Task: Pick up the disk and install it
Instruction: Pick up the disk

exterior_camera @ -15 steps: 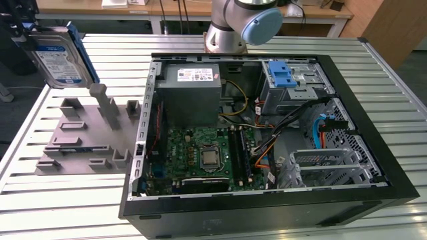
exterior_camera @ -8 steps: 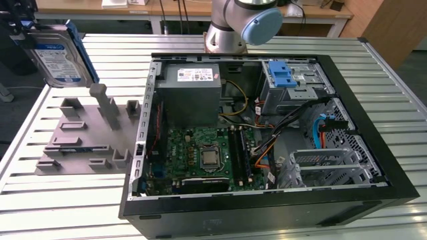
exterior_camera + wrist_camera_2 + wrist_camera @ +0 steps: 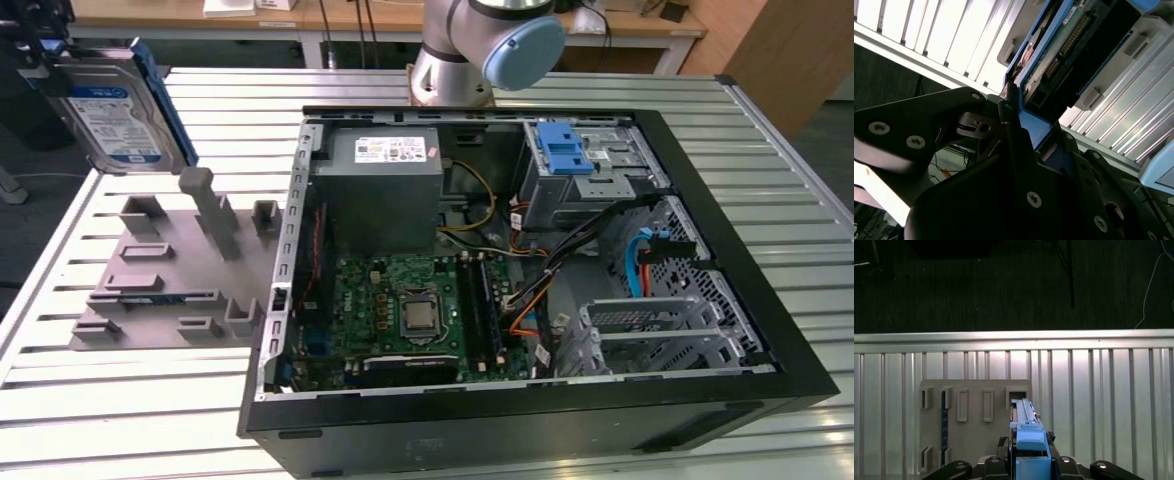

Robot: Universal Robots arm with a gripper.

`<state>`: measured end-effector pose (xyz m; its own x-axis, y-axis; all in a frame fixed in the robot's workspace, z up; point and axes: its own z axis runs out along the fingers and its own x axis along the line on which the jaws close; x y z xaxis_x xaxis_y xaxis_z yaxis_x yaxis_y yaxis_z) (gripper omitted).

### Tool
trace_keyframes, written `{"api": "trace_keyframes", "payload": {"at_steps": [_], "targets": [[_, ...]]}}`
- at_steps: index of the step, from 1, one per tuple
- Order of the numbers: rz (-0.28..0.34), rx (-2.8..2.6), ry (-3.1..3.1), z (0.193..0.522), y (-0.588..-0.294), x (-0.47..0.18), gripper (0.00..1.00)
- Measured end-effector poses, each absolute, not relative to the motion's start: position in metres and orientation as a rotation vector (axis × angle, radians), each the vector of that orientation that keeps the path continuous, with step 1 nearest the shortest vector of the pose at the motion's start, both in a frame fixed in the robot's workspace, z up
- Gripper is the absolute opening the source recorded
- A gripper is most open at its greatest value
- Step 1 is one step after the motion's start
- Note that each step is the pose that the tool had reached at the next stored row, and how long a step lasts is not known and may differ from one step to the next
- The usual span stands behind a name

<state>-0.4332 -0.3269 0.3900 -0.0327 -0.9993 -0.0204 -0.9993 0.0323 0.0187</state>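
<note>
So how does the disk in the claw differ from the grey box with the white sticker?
The disk hangs on edge in the claw, outside the case; the grey box sits mounted inside. The disk is thin and smaller; the grey box is bulky. The disk has a blue frame; the grey box has none. Both are labelled grey metal.
</note>
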Motion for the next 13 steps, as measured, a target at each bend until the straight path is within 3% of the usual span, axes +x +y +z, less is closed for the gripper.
{"api": "trace_keyframes", "payload": {"at_steps": [13], "targets": [[0.043,-2.184,2.256,0.401,-0.327,-0.433,0.36]]}}
